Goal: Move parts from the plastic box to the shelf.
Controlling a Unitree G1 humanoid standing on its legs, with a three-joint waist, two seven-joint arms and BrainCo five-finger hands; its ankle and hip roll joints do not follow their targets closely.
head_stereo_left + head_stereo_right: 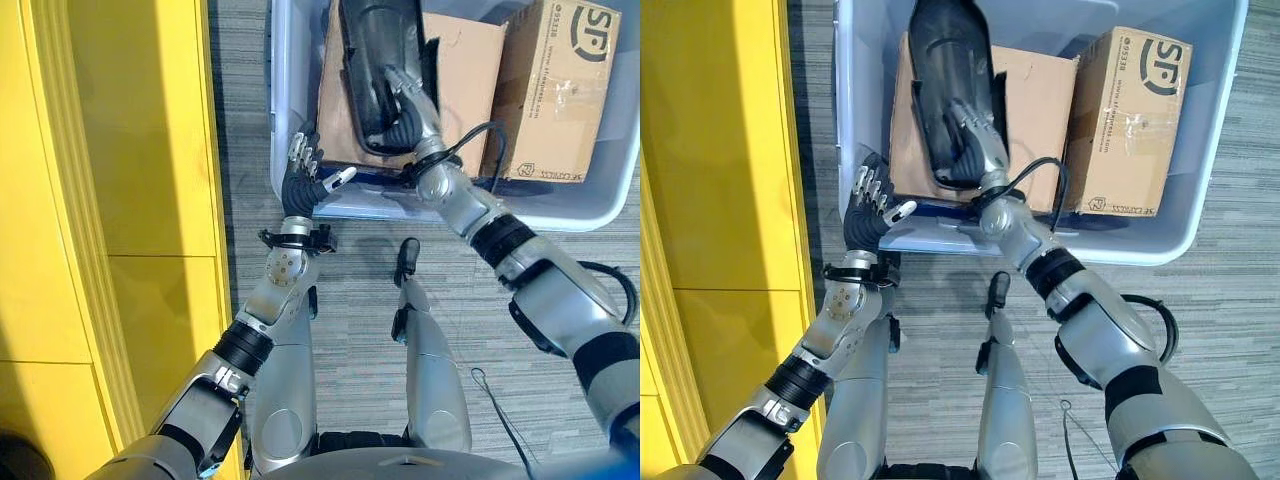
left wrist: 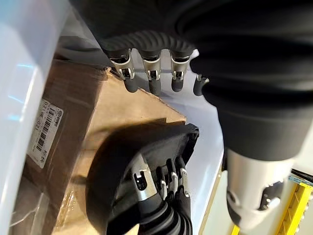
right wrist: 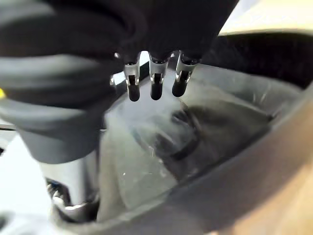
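The black plastic part (image 1: 950, 90) lies on the cardboard boxes (image 1: 1040, 110) inside the plastic box (image 1: 1160, 245). The right robot hand (image 1: 975, 130) rests on it, fingers relaxed, gripping nothing. The left robot hand (image 1: 872, 205) hovers open at the plastic box's near rim, beside the yellow shelf (image 1: 710, 200)

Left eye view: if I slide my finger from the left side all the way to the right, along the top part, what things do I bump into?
Yellow shelf → left hand at the plastic box's near corner → black part with the right hand on it → cardboard box with printed logo.
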